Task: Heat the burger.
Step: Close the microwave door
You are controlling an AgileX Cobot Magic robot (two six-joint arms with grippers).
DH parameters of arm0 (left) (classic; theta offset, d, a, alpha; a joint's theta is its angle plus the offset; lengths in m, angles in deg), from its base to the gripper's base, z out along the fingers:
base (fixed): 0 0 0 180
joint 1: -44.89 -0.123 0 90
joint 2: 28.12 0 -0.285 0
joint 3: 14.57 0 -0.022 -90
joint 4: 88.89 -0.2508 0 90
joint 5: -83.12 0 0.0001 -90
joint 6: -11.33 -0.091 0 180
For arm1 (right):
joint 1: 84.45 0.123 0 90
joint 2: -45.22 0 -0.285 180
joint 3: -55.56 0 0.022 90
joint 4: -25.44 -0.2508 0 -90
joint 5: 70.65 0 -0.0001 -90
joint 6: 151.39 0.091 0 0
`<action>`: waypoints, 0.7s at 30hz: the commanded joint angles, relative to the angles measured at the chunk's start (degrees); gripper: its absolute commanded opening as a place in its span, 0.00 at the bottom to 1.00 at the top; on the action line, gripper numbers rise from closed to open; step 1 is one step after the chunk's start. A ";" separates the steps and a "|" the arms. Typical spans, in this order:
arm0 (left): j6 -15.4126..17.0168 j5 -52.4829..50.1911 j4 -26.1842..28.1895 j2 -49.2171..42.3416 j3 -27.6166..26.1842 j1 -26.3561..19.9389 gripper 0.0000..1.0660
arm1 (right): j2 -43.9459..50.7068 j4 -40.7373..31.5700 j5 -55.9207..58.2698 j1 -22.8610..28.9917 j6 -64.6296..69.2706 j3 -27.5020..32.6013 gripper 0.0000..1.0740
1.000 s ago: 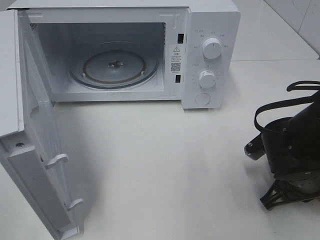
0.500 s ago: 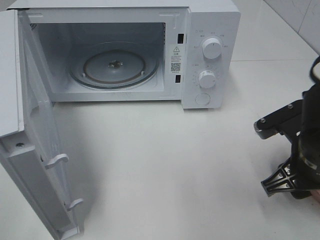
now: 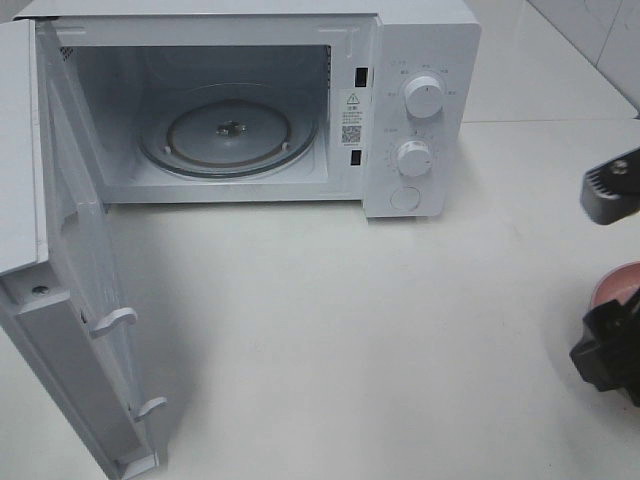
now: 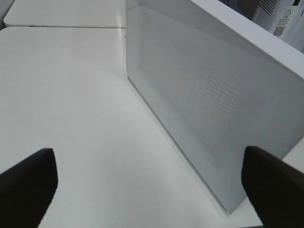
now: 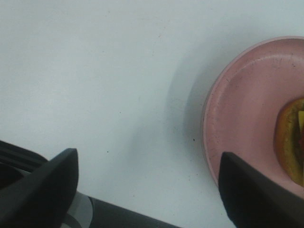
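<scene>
Nearest us, our right tool point(image 5: 147, 190) hangs with jaws spread above the surface point(image 5: 95, 71), beside the pink plate point(image 5: 237, 114) carrying the burger point(image 5: 292, 142), ready to grasp. Our left tool point(image 4: 152, 185) waits open by the microwave door point(image 4: 213, 104); farther off, the microwave point(image 3: 420, 60) stands open to receive it.

A plain test bench dressed as a kitchen corner, not a lived-in home. A white microwave point(image 3: 250, 105) stands with its door point(image 3: 75, 300) swung wide on a bare white table point(image 3: 350, 330); behind the microwave runs a pale tiled wall point(image 3: 590, 35). Black robot hardware point(image 3: 610, 350) juts in beside a pink plate point(image 5: 237, 128), well to the microwave's right.
</scene>
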 commanded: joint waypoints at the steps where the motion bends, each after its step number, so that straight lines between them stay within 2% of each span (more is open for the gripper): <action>1: 0.17 -0.11 0.23 -1.20 0.11 -0.23 0.92 | 4.81 -1.38 3.50 -0.06 -1.72 -0.11 0.75; 2: 0.17 -0.11 0.23 -1.20 0.11 -0.23 0.92 | 8.65 -1.78 5.96 -0.06 -1.83 -0.11 0.75; 11: 0.17 -0.11 0.23 -1.20 0.11 -0.23 0.92 | 22.52 -4.70 12.43 -0.06 -4.64 -0.11 0.71; 21: 0.17 -0.11 0.23 -1.20 0.11 -0.23 0.92 | 32.37 -4.24 13.92 -0.34 -6.07 0.29 0.71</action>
